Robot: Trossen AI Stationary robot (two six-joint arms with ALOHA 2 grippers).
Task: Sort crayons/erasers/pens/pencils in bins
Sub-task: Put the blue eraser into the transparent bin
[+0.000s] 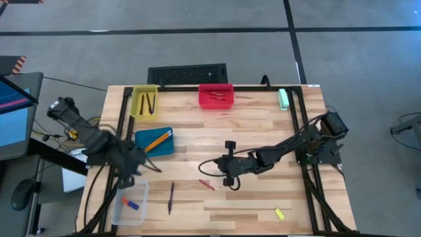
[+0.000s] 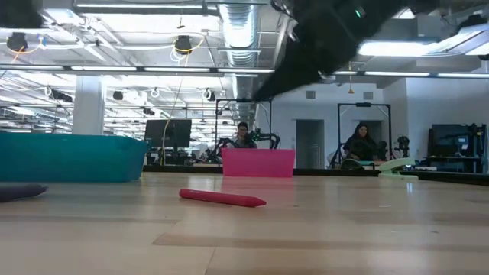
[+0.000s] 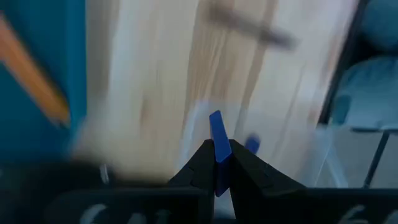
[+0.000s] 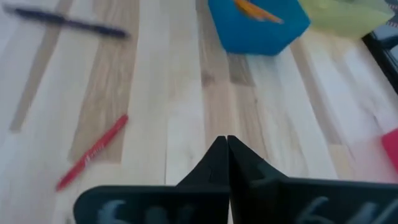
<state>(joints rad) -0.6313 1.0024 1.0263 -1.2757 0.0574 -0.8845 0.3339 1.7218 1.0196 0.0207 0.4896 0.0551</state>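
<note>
Sorting is partly done: dark pens lie in the yellow bin (image 1: 145, 103) at the far left corner of the desk (image 1: 263, 131), crayons in the red bin (image 1: 216, 95) at the middle of the far edge, orange pencils in the teal bin (image 1: 155, 140) near the left edge, and erasers in the clear bin (image 1: 130, 201) at the near left corner. Still loose are a red crayon (image 1: 207, 184) and a dark pen (image 1: 171, 197) toward the near middle, a yellow eraser (image 1: 279, 214) by the near right corner, and a green block (image 1: 283, 99) at the far right corner.

The left claw (image 3: 217, 163) is closed on a blue eraser (image 3: 217, 138) and is held above the clear bin. The right claw (image 4: 227, 158) is fully closed on nothing, hovering above bare desk just beside the red crayon.

The chief risk is judged to lie with the right claw: with its fingers pressed together, a descent would only push or roll the crayon instead of straddling it, so reopening is needed first. At the left, the eraser is pinched by its end; a release off the bin's centre could let it bounce off the rim onto the desk.
</note>
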